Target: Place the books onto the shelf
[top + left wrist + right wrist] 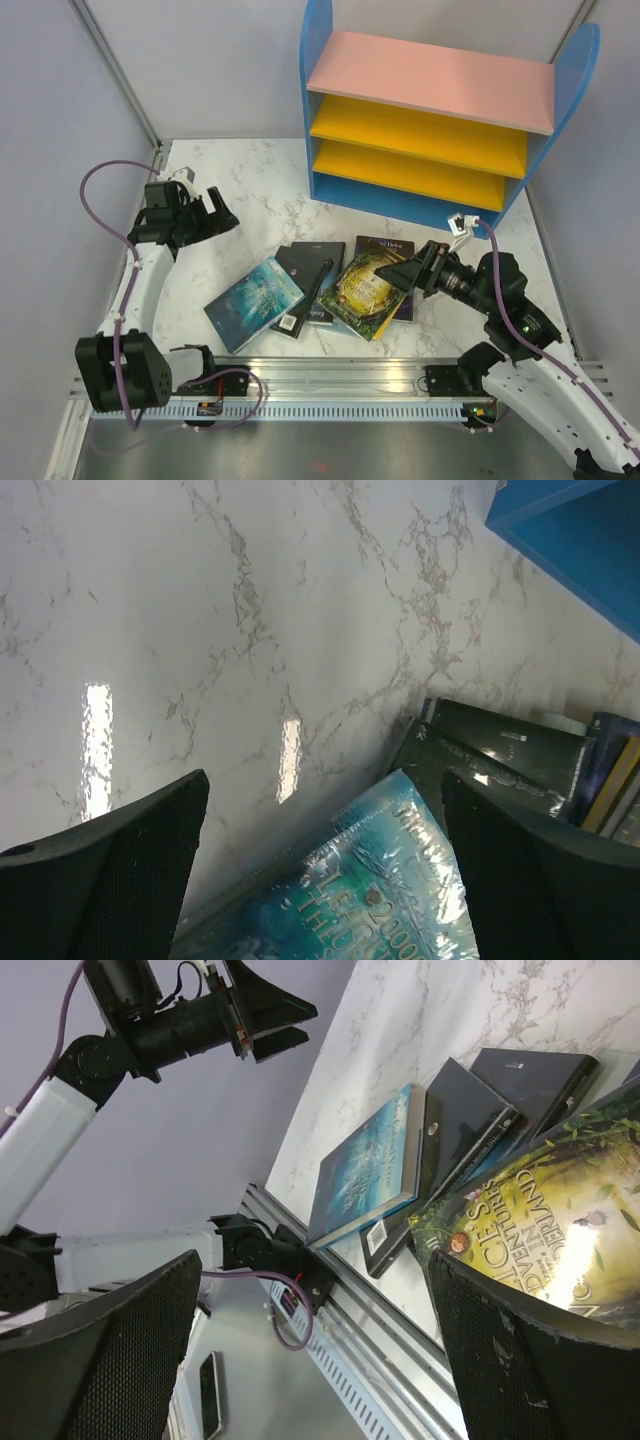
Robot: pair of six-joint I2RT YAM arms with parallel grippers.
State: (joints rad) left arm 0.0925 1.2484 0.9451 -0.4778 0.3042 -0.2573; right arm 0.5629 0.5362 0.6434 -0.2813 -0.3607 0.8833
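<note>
The books lie fanned out mid-table: a teal-blue one point(255, 300), a black one point(303, 268), a green-gold one point(362, 292) and a dark purple one point(388, 247). The shelf point(430, 80), with blue sides, a pink top and yellow boards, stands at the back right with nothing on it. My left gripper point(218, 215) hangs open above bare marble, left of the books. In the left wrist view the teal-blue book point(390, 890) shows between the open fingers point(120, 880). My right gripper point(398, 272) is open high over the green-gold book point(545, 1210), holding nothing.
Grey walls close in the table on the left and right. A metal rail point(330, 385) runs along the near edge between the arm bases. A phone point(212, 1395) lies on the metal surface below the rail. The shelf's blue corner point(580, 540) shows in the left wrist view.
</note>
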